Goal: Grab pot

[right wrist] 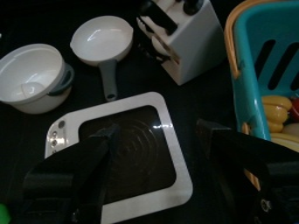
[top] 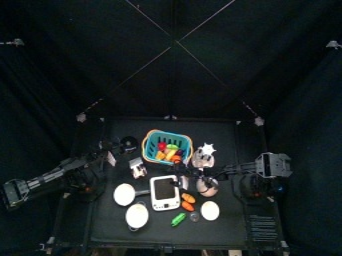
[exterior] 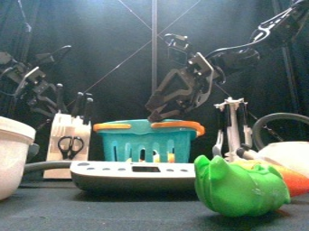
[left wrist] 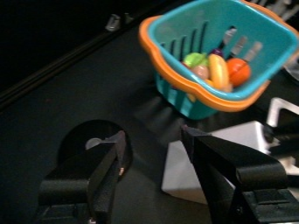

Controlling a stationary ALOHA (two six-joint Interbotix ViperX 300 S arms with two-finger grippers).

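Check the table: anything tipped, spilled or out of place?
Nothing stands out. The teal plastic basket with the orange rim stands upright with its toy fruit inside, the white cooktop lies flat, and the small white pot with the grey handle sits upright beside the white bowl. Nothing spilled.

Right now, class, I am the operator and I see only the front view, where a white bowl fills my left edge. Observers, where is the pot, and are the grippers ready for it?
Observer: The white pot stands just behind that white bowl, close beside it.
Operator: Which way does its handle point?
Observer: Toward the cooktop in the table's middle.
Operator: Where is the right gripper?
Observer: The right gripper hangs over the cooktop, jaws wide open.
Operator: And the left?
Observer: The left gripper is open and empty, near the teal basket.
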